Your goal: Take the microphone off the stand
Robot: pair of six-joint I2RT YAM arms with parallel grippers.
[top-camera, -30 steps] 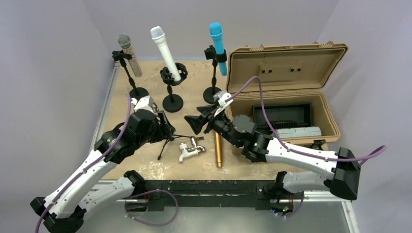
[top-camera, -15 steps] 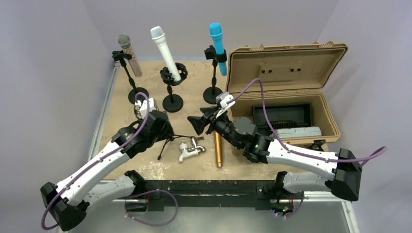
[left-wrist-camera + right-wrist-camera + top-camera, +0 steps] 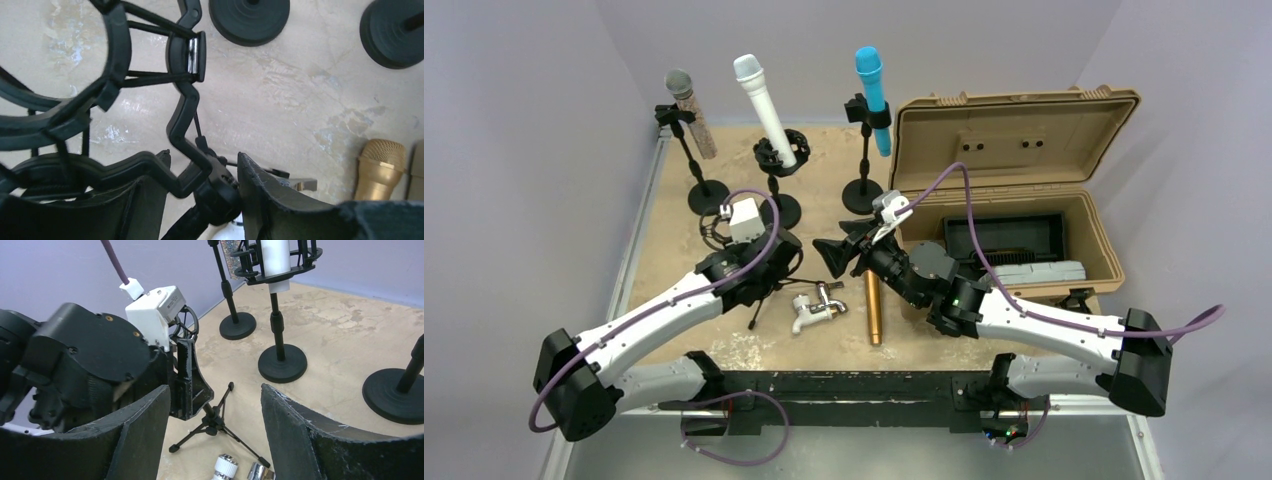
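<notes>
Left wrist, left gripper (image 3: 202, 165) closing on stand (image 3: 181, 116)

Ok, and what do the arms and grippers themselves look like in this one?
Both the left arm and right arm have white link shells and black joint housings. A purple cable runs along each to a white wrist camera box. The left gripper and right gripper carry broad black fingers with rough, chipped edges.
</notes>
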